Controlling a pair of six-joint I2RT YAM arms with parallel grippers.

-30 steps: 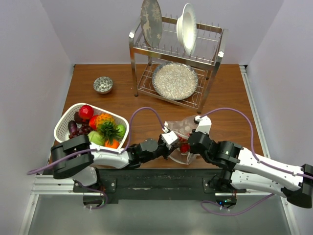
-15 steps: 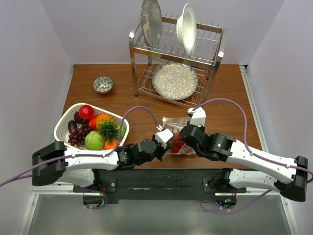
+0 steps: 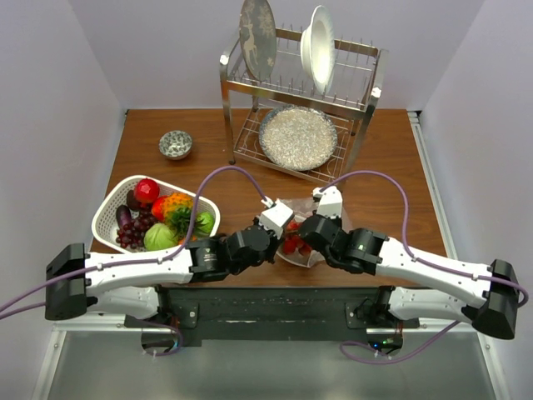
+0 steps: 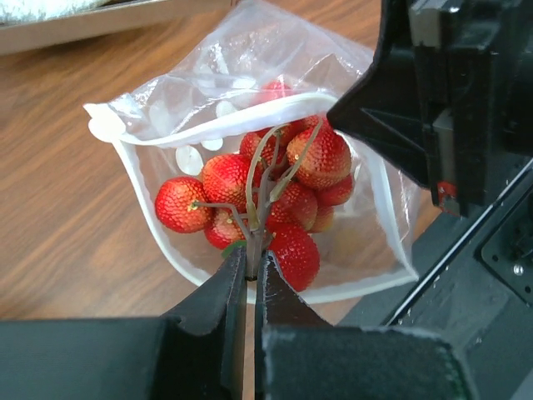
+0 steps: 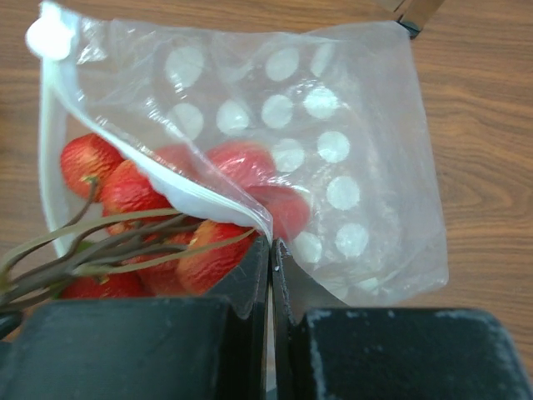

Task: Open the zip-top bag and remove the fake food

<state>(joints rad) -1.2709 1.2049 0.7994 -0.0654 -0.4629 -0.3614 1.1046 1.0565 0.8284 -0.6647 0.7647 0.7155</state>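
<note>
Now, your left gripper is pinched tight on the brown stem of the berries, a red cluster lying in the open mouth of the bag. Your right gripper is clamped on the bag's upper lip, at the white zip strip, and holds that layer lifted over the fruit.

The bag sits on the table near its front edge, between your two wrists. Most of the berries are inside it, with the stem poking out towards your left fingers. The upper lip crosses the far berries of the cluster. In the left wrist view, the black body of the right gripper crowds the right side of the mouth.

To the left, well apart from the bag, a white basket holds other fruit and vegetables. A small bowl stands further back on the left. Behind the bag is a wire rack with a speckled plate on its lower shelf and two dishes upright on top. Purple cables arch over the table just beyond the bag.
</note>
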